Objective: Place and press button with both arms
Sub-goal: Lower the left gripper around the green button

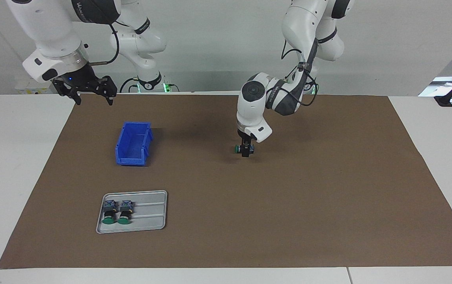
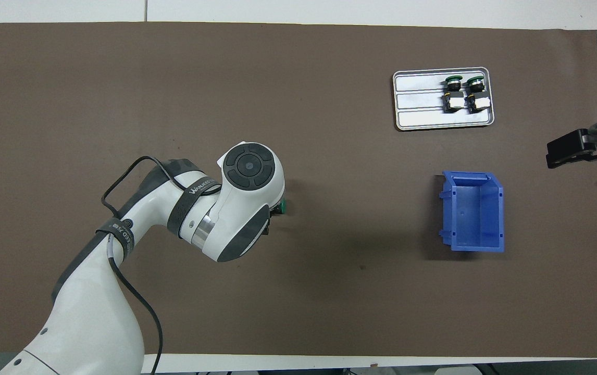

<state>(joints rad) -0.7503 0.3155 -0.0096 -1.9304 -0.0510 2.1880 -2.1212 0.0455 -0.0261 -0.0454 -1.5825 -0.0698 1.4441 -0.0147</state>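
The facing view shows the left hand (image 1: 246, 150) open around a button (image 1: 240, 149), green cap sideways toward the right arm's end, low over the mat (image 1: 289, 205) near the counter's (image 1: 13, 157) middle. In the overhead view the left arm's wrist hides that hand, and only the button's green cap (image 2: 281, 208) shows past it. The right hand (image 1: 92, 94) waits raised over the mat's edge by its own base, fingers released; the overhead view shows it only at the frame edge (image 2: 572, 148). The blue bin (image 1: 133, 144) holds nothing visible. The tray (image 1: 149, 209), farther from the robots than the bin, holds two buttons (image 1: 117, 211) lying side by side at one end.
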